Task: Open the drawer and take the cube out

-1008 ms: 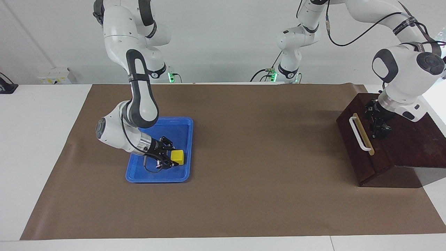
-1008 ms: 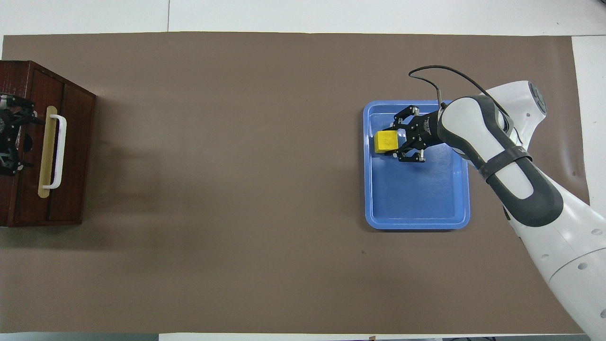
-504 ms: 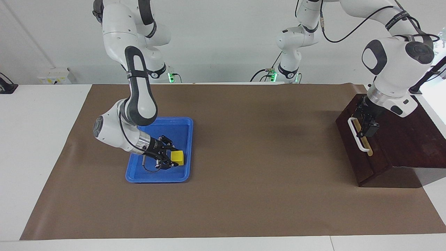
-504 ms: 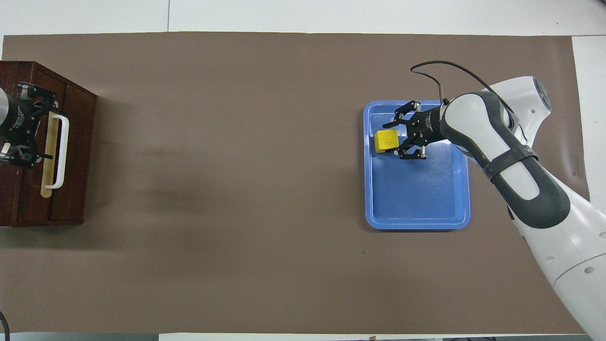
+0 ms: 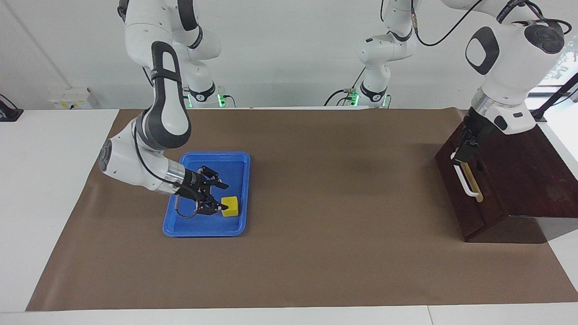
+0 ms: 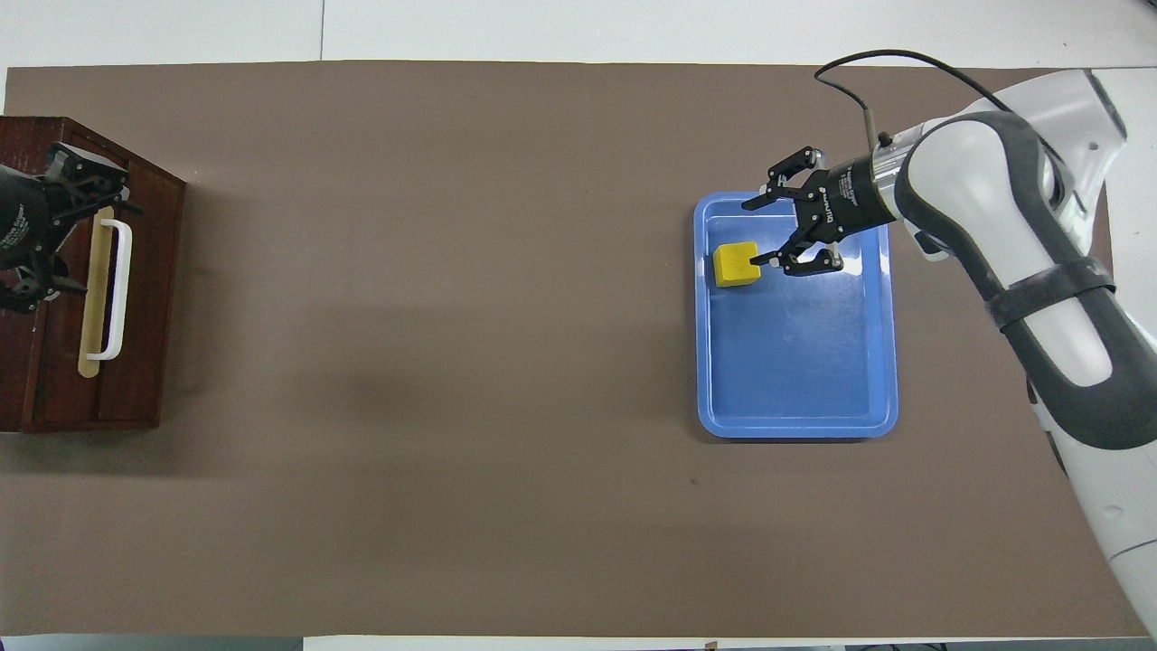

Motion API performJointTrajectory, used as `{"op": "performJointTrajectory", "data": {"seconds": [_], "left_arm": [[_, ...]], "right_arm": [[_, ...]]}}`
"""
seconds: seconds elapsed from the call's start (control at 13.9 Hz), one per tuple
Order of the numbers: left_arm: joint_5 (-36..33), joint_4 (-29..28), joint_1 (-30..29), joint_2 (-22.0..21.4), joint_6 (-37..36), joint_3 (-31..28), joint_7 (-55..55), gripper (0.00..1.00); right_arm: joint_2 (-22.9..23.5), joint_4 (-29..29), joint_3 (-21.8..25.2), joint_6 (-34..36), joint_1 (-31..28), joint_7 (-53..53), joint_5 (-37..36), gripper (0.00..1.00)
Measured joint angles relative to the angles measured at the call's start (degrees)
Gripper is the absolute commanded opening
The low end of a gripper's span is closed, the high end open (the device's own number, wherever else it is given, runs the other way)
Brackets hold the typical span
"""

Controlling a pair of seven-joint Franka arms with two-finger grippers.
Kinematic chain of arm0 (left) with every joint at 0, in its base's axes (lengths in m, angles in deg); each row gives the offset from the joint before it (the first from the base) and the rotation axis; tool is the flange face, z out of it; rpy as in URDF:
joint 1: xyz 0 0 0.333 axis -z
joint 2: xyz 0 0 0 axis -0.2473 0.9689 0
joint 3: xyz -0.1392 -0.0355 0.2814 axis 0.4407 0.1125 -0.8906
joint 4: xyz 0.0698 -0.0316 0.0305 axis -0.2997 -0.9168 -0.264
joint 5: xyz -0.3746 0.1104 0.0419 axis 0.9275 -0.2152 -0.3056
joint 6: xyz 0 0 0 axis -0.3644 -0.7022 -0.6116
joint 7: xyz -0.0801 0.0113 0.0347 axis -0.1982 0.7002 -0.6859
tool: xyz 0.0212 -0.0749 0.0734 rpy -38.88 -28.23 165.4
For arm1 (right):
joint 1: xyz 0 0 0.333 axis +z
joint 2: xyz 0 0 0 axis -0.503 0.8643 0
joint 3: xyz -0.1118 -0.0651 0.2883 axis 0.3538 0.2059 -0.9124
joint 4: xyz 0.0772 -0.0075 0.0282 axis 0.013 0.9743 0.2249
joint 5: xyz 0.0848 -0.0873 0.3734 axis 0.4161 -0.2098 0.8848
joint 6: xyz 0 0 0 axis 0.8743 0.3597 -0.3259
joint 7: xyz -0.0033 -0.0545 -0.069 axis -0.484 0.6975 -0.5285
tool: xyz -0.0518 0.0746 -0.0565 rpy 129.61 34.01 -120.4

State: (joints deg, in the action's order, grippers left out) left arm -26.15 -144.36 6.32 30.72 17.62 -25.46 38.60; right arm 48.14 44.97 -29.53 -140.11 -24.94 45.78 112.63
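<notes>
Facing view first, from its left edge across: the right arm bends down over the blue tray (image 5: 205, 228), which sits on the brown mat (image 5: 316, 253) toward the right arm's end of the table. The right gripper (image 5: 218, 197) hangs low over the tray with its fingers spread apart, gripping nothing. The cube (image 5: 230, 206) rests on the tray floor, in the end of the tray farther from the robots; one fingertip (image 5: 223, 207) is just beside the cube, and whether the two touch cannot be told. In the overhead view the cube (image 6: 736, 264) lies free on the blue floor, the open right gripper (image 6: 752, 233) just beside it, partly over the tray's rim (image 6: 795, 432).

Across the bare middle of the mat, toward the left arm's end of the table, stands the dark wooden box (image 5: 519, 180). Its drawer (image 5: 463, 198) is pushed in, the front flush with the box, the white bar handle (image 5: 465, 180) lying along its tan strip (image 5: 474, 183). The left gripper (image 5: 465, 149) hangs over the top edge of the box, just above the end of the handle farther from the robots, its fingers wide apart and holding nothing.
</notes>
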Motion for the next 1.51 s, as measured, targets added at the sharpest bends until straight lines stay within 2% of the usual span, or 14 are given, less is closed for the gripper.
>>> {"op": "performJointTrajectory", "data": {"seconds": [0.22,0.36,0.58,0.86,1.08,1.22,1.51], "left_arm": [[0.00,1.38,-0.40,-0.97,-3.64,-1.03,-20.96,1.00],[0.04,1.96,-1.47,-1.93,-5.37,-1.44,-27.81,1.00],[1.44,2.09,-1.30,-2.32,-5.65,-0.77,-29.31,1.00],[1.84,2.09,1.83,-2.90,-5.65,0.11,-29.24,1.00],[1.84,2.08,4.17,-2.91,-5.64,0.24,-31.07,1.00],[1.84,1.89,4.44,-2.91,-6.02,0.25,-35.01,1.00],[1.84,1.07,4.47,-3.13,-7.89,0.24,-41.81,1.00]], "right_arm": [[-5.10,-5.50,0.33,7.25,-0.64,-0.42,-7.83,1.00],[-7.21,-9.14,0.34,12.29,-0.62,-3.65,-10.96,1.00],[-8.62,-12.55,0.33,17.02,-0.58,-16.92,-18.33,1.00],[-12.06,-13.23,0.28,21.41,-0.42,-47.21,-30.66,1.00],[-13.40,-13.24,0.29,21.58,-0.43,-69.29,-38.00,1.00],[-13.56,-13.23,0.32,21.63,-0.53,-76.62,-39.13,1.00],[-14.29,-11.85,0.33,26.29,-3.22,-80.22,-39.17,1.00]]}}
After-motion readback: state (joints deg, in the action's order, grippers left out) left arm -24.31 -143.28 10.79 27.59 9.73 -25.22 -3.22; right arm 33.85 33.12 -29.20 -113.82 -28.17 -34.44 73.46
